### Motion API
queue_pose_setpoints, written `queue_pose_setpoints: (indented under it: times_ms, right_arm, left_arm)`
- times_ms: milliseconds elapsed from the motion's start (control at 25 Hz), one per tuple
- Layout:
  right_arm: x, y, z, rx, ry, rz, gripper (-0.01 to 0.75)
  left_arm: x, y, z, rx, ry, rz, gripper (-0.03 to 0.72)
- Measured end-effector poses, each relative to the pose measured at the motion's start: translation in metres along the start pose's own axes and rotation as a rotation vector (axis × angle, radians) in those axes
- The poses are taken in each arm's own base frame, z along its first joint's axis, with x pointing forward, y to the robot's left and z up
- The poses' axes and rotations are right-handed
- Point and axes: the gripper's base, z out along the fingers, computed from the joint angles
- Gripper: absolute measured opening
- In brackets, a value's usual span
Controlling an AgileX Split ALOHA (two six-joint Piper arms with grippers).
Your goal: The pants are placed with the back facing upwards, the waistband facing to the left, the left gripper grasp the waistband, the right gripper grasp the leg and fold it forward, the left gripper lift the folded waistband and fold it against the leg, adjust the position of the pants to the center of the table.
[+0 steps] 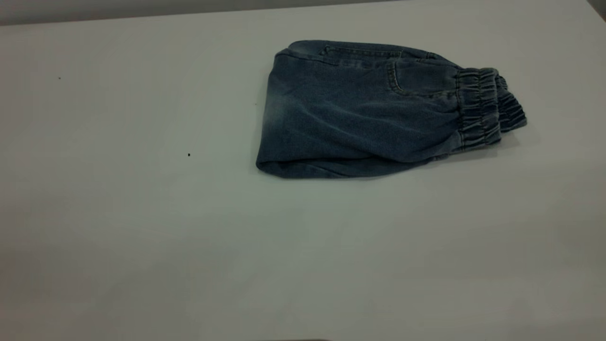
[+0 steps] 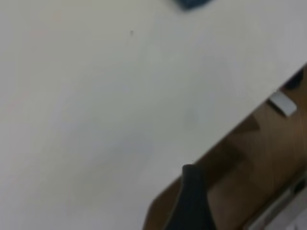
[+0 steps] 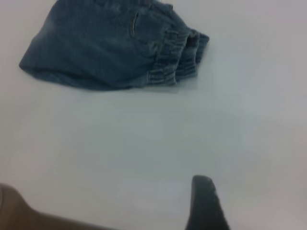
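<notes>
The pants (image 1: 374,111) lie folded into a compact bundle on the table (image 1: 142,237), toward the far right part of it, their long axis running side to side with the gathered waistband (image 1: 483,109) at the right end and the fold at the left. Neither arm shows in the outside view; both look pulled back near the table's edge.

The right gripper (image 3: 206,203) is the nearer one: from it the bundle sits well ahead across bare tabletop, its long side facing the claw. The left gripper (image 2: 192,201) hangs by the table edge, far off, with only a sliver of denim at the rim of its view. (Only one dark finger of each claw shows, so I can't tell whether either is spread or closed; neither touches the cloth.)

My guess: the folding is finished, and what remains is nudging the bundle leftward to the centre.
</notes>
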Motion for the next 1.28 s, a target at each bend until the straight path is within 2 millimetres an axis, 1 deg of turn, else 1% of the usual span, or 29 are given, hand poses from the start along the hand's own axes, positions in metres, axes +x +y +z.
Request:
queue_pose_setpoints:
  times_ms: [80,360,600,1000,1120,1280]
  right_arm:
    - [0.001,0.001,-0.002,0.002,-0.019,-0.003,0.388]
    - [0.003,0.001,-0.003,0.003,-0.035,-0.002,0.388]
    - [0.002,0.001,-0.003,0.003,-0.036,-0.001,0.388]
    - [0.002,0.001,-0.003,0.003,-0.036,-0.001,0.388]
    - [0.002,0.001,-0.003,0.002,-0.036,0.000,0.388]
    - [0.002,0.001,-0.003,0.002,-0.036,0.000,0.388]
  left_arm:
    - [0.004,-0.001,0.007,0.002,0.023,-0.012,0.535]
    - [0.007,-0.004,0.015,0.034,0.025,-0.068,0.535]
    - [0.007,-0.011,0.015,0.100,0.018,-0.074,0.535]
    - [0.008,-0.011,0.014,0.101,0.006,-0.077,0.535]
    - [0.008,-0.009,0.014,0.017,0.010,-0.157,0.535]
    - [0.011,-0.006,0.010,-0.190,-0.018,-0.324,0.535]
